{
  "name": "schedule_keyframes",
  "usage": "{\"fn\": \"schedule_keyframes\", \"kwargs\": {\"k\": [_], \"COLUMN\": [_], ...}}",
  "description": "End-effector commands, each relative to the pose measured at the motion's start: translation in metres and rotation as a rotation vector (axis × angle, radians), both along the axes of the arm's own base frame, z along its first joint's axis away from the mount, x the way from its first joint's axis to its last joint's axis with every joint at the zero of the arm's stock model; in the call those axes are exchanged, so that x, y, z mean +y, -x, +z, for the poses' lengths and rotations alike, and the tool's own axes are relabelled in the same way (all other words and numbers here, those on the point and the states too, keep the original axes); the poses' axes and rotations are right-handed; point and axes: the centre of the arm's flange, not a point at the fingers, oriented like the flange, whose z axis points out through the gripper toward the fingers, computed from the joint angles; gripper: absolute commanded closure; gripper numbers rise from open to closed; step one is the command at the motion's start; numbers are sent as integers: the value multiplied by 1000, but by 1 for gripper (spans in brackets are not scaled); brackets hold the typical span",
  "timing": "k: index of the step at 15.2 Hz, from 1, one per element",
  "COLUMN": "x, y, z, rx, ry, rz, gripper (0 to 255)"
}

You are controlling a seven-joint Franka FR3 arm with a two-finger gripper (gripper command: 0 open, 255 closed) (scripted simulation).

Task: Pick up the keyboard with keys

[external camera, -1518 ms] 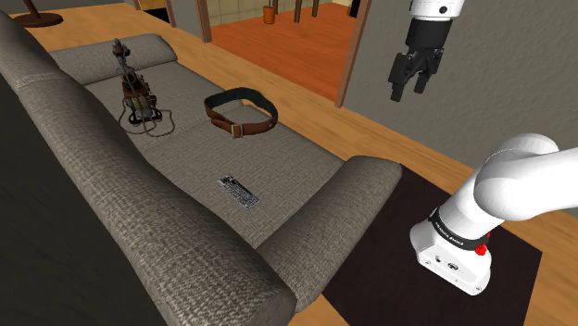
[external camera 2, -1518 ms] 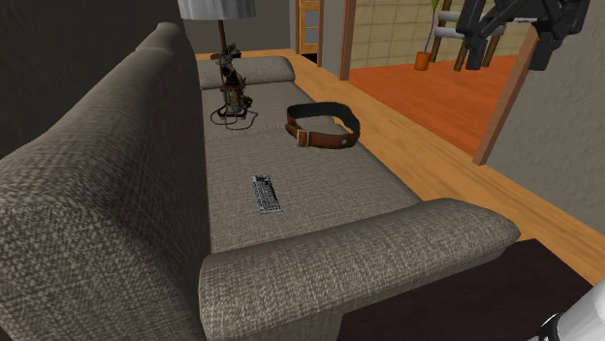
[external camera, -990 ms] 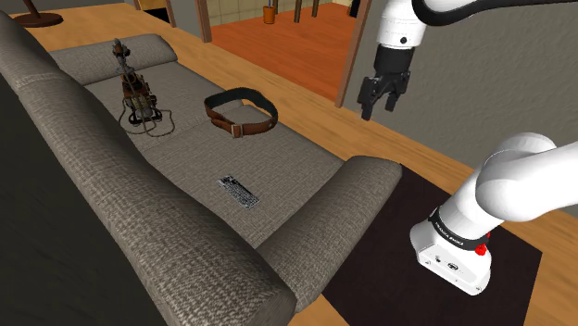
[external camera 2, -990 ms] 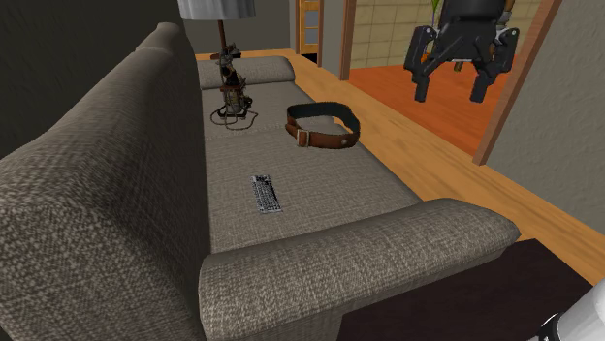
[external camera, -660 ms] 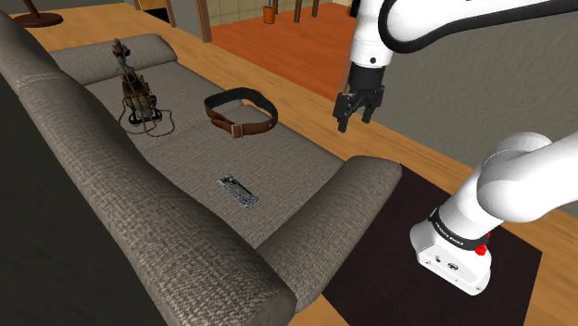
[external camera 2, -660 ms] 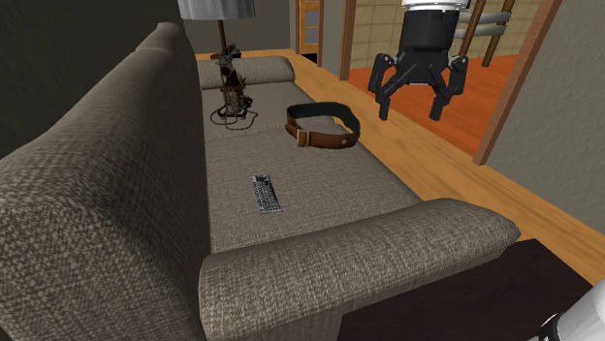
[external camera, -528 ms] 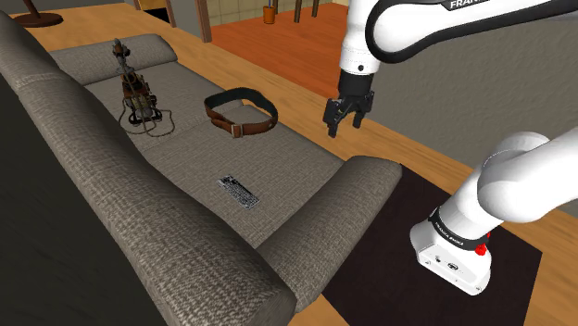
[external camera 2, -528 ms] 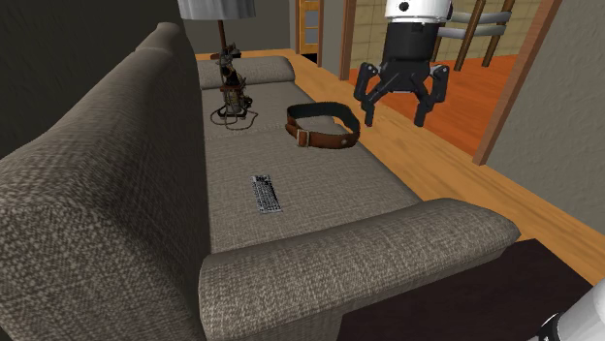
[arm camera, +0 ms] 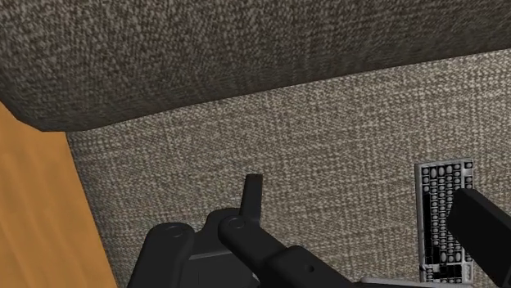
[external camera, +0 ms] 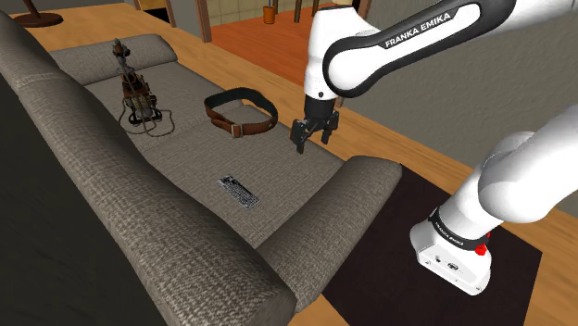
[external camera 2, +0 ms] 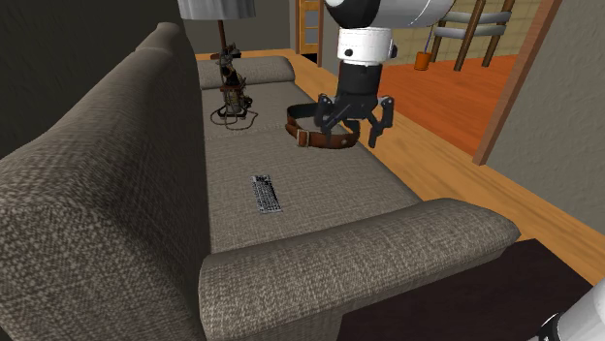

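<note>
While the arm leans over it, sofa (external camera: 88, 176): grey woven fabric.
Gripper (external camera: 310, 141): fingers spread, nothing between them, above the sofa's front edge.
Keyboard (external camera: 240, 192): flat on the sofa's seat, toward the armrest.
Belt (external camera: 240, 111): brown, coiled on the sofa's seat.

keyboard (external camera: 239, 192) | small, dark, grey keys | flat on sofa seat

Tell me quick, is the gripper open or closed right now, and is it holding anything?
Gripper: open, holding nothing; it hangs above the sofa seat, apart from the keyboard.
</note>
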Motion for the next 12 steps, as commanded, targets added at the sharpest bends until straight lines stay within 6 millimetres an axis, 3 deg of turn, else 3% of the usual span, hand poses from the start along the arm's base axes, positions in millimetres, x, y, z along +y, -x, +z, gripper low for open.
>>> {"fn": "schedule_keyframes", "kwargs": {"k": [1,12], "x": [18,106], "y": [-14,-82], "z": [-18,-105], "rx": [-8,-46], "ry": [-4,-17], "rz": [2,15], "gripper": [0,0]}}
